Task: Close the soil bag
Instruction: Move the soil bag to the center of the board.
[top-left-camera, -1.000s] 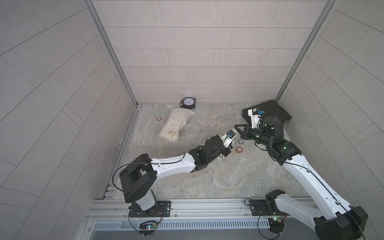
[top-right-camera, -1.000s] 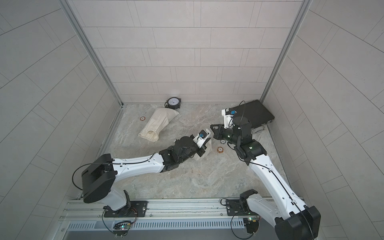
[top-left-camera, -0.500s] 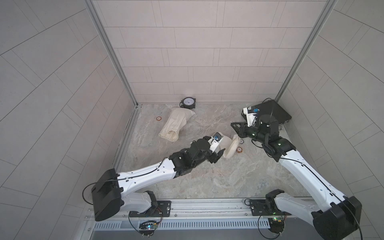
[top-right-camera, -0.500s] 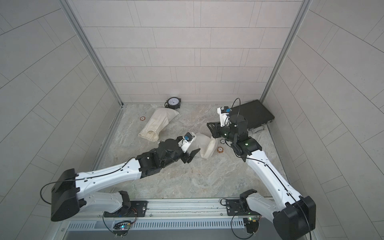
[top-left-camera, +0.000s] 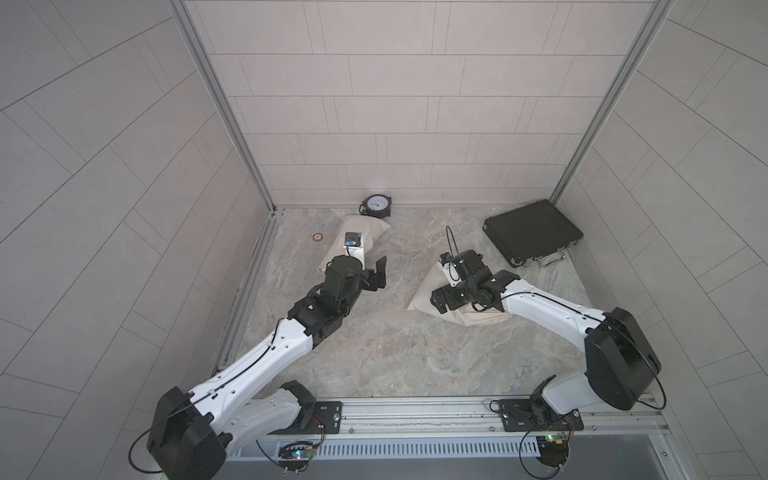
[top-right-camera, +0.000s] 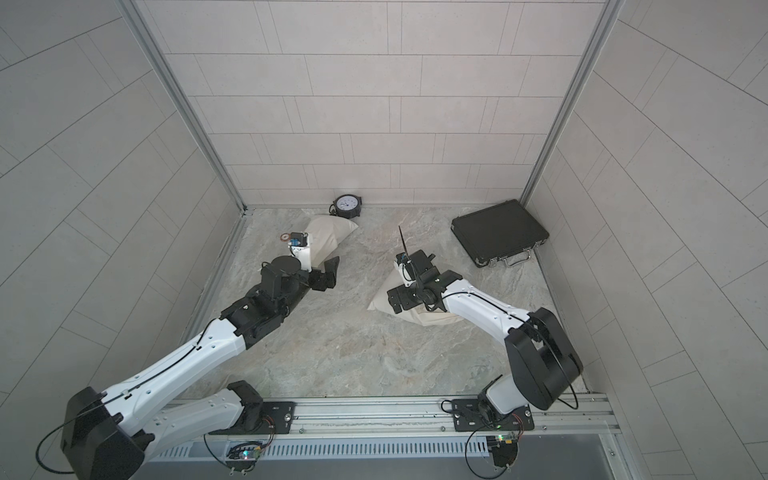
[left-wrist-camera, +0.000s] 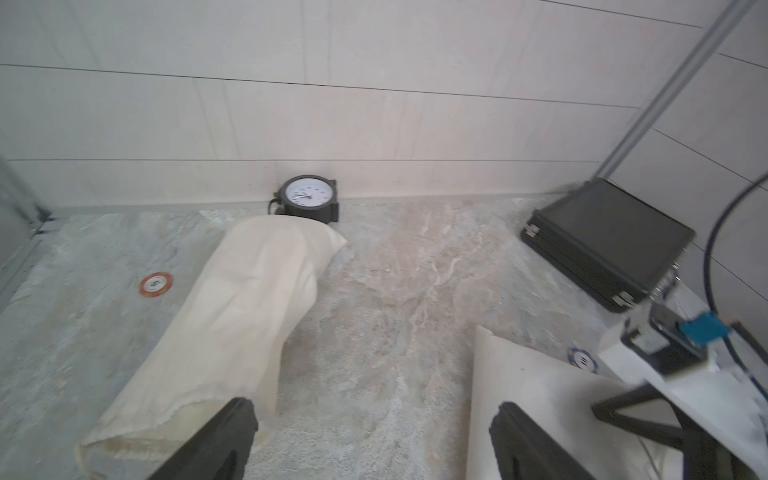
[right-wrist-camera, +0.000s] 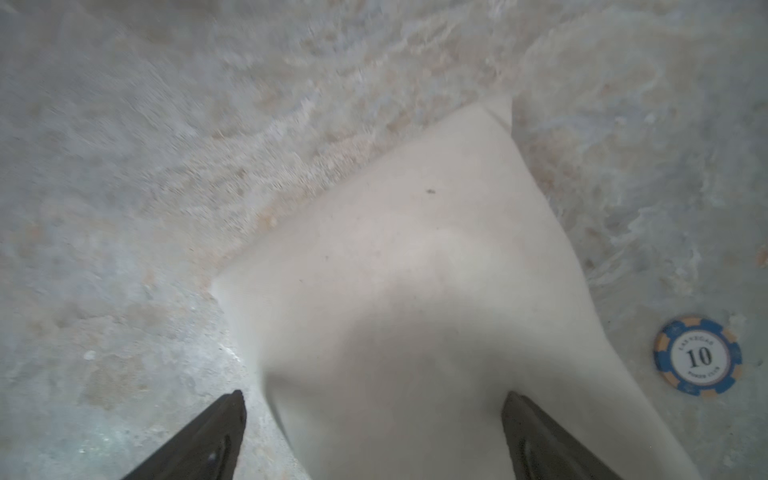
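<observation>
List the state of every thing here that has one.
Left hand: open, empty.
Right hand: open, empty.
Near cloth bag: lying under right hand, mouth out of sight.
Far cloth bag: lying down, mouth seemingly open.
Black case: shut, flat.
Clock: lying face up.
Blue poker chip: flat, face up.
Red poker chip: flat.

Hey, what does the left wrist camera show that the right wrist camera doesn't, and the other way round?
Only the left wrist view: the dial clock against the back wall, a long cream bag with an open mouth, a red chip and the black case. Only the right wrist view: the 10 on the blue chip, readable here. Both: the flat cream bag, that blue chip, the stone floor, and each arm's own open jaws, left gripper and right gripper, holding nothing.
</observation>
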